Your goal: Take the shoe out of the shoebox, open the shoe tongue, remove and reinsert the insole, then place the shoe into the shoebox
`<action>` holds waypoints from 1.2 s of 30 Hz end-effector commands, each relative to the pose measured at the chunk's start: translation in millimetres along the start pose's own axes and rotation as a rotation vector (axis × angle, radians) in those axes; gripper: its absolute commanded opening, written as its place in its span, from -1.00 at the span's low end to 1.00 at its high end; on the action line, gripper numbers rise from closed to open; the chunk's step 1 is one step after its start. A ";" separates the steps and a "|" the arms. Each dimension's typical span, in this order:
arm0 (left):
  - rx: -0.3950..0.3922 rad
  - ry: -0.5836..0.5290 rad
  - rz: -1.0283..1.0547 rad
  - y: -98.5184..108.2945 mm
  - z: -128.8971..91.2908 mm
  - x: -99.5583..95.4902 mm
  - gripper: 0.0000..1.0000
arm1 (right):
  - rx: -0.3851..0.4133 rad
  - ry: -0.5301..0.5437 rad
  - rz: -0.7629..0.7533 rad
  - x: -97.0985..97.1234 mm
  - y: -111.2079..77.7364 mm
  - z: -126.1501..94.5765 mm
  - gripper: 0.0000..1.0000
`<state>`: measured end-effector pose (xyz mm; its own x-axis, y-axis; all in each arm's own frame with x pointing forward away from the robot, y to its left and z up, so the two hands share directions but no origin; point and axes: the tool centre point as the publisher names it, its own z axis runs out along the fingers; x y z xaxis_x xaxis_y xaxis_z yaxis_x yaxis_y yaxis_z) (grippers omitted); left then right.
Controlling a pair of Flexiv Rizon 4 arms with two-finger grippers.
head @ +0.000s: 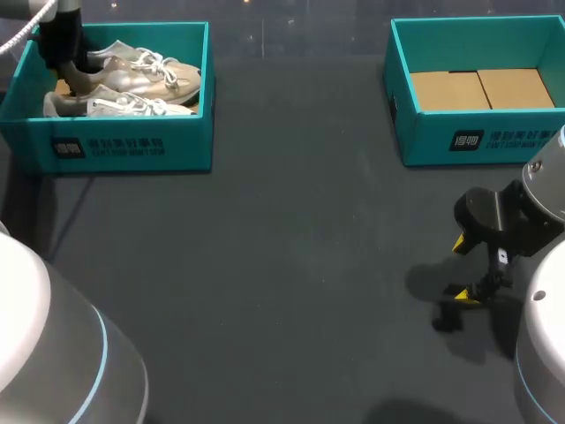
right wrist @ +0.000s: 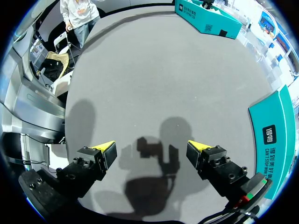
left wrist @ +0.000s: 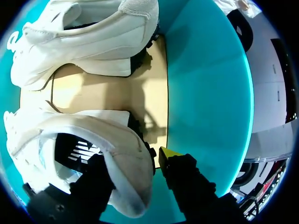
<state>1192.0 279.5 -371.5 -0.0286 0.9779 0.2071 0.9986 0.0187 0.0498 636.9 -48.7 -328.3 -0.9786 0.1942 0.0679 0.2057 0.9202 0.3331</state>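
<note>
**Step in hand:** placing the shoe into the shoebox. The earlier steps are done.

**Left arm:** it reaches down into the shoebox at the far left of the table. The left gripper straddles the heel of the shoe. One finger sits inside the shoe opening and the yellow-tipped finger stands outside the heel. The jaws are about half open and are letting go of the heel wall between them.

**Location of the shoe:** it lies on the cardboard floor of the box, beside the second shoe, with its heel close to the teal side wall.

**Right arm:** the right gripper hangs over bare table, near the second box on the far right. Its jaws stand wide apart and hold nothing.

**Next move:**
1. Open the left gripper and lift it straight up out of the box.
2. Keep the gripper away from the nearby wall and the second shoe.
3. Leave the shoe in the shoebox.

**Caution:** a finger caught in the shoe opening could drag the shoe along during the lift.
</note>
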 end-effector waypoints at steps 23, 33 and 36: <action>-0.087 -0.153 0.030 -51.5 -126.8 12.3 1.00 | 0.000 -0.004 -0.001 2.4 -1.0 -0.6 1.00; -0.053 -0.175 0.031 -97.5 -148.3 21.8 1.00 | 0.000 -0.004 -0.001 2.4 -1.0 -0.6 1.00; -0.029 -0.182 0.040 -111.8 -147.9 22.5 1.00 | 0.000 -0.004 -0.001 2.4 -1.0 -0.6 1.00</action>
<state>1103.4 267.0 -230.1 0.0194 0.9994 0.0269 0.9993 -0.0202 0.0326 636.9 -48.8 -328.3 -0.9786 0.1942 0.0679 0.2058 0.9202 0.3331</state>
